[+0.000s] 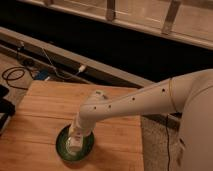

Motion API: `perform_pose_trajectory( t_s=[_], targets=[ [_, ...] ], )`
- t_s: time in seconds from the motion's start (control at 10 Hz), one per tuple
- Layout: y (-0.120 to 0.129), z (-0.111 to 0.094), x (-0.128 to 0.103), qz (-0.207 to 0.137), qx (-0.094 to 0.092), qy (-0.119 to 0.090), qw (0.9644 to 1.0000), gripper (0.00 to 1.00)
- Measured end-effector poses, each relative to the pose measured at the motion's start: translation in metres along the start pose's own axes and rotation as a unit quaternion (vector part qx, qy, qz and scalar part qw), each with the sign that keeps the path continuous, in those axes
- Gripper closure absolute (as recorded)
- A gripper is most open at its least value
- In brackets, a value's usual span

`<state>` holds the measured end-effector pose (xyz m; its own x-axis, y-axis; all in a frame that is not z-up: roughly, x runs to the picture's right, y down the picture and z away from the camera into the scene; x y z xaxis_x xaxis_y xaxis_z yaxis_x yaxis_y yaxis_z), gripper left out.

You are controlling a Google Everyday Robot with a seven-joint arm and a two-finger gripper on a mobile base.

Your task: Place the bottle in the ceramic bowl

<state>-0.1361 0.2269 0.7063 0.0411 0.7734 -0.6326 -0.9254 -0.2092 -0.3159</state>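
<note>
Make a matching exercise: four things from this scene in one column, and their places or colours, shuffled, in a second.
Things:
1. ceramic bowl
2. bottle
3. gripper
4. black cable

Descriptions:
A. coiled on the floor, far left
B. green, on the wooden table
C. lowered over the bowl, at the end of the white arm
D. white, down over the bowl's middle

Pairs: 1-B, 2-D, 3-C, 4-A

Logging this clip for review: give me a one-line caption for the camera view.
Robot arm reaches down over the wooden table, its gripper above the green ceramic bowl with the white bottle.
</note>
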Motion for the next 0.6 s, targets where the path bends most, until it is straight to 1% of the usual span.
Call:
perform_pose_trajectory(
  t_s=[0.3, 0.4, 0.6],
  targets=[
    [0.0005, 0.0003, 0.0011, 0.000, 0.000, 0.001, 1.0000, 0.90],
    [-0.0002, 0.0001, 0.0010, 0.001, 0.000, 0.000, 1.0000, 0.83],
    [-0.0001, 0.0001, 0.0009, 0.001, 0.000, 0.000, 1.0000, 0.65]
  ],
)
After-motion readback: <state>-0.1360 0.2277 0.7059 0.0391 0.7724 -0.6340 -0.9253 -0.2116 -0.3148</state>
